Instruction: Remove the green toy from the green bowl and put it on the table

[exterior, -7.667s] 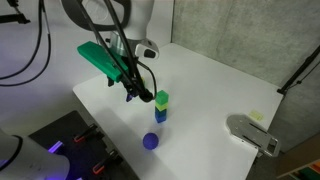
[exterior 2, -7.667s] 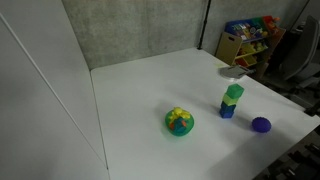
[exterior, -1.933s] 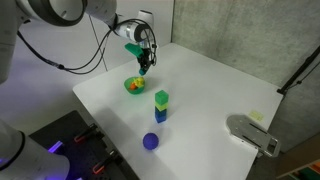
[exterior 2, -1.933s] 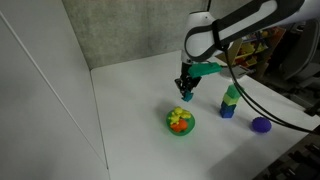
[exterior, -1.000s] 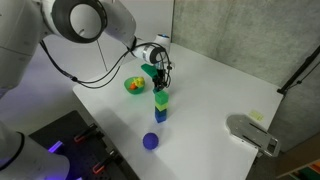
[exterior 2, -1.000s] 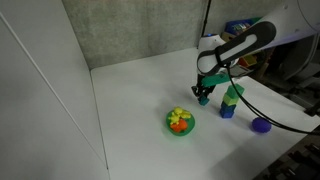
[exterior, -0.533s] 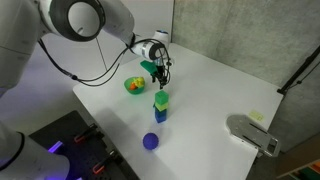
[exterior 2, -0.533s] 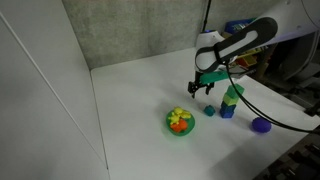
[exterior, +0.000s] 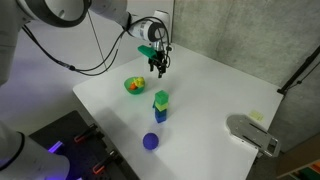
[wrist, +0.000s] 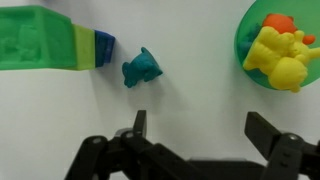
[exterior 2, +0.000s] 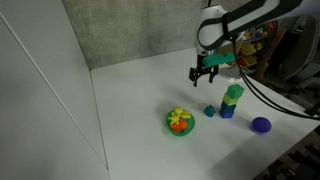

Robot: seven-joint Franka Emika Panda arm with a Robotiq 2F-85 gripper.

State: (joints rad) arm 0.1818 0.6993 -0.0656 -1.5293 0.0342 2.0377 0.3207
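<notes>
The pincer hangs above the counter with its jaws spread wide and nothing between them. In the wrist view the two dark fingers stand far apart over bare white surface.

The green toy lies on the counter, outside the green bowl and clear of the pincer. It is a tiny lump of dark blue-green with an uneven outline and small knobs poking out on one side. Its exact form is too small to make out. In an exterior view it shows as a dark teal speck between the bowl and the stacked cubes, close to the stack's foot and well in from every edge of the counter.

The bowl is round, shallow and bright green, and holds orange-yellow pieces heaped inside its rim. In the other exterior view it sits toward one long edge of the counter, near the pincer.

The lime-green cube stands upright on a blue cube, just beside the toy. Beyond the stack, a purple-blue ball rests alone near a corner of the counter.
</notes>
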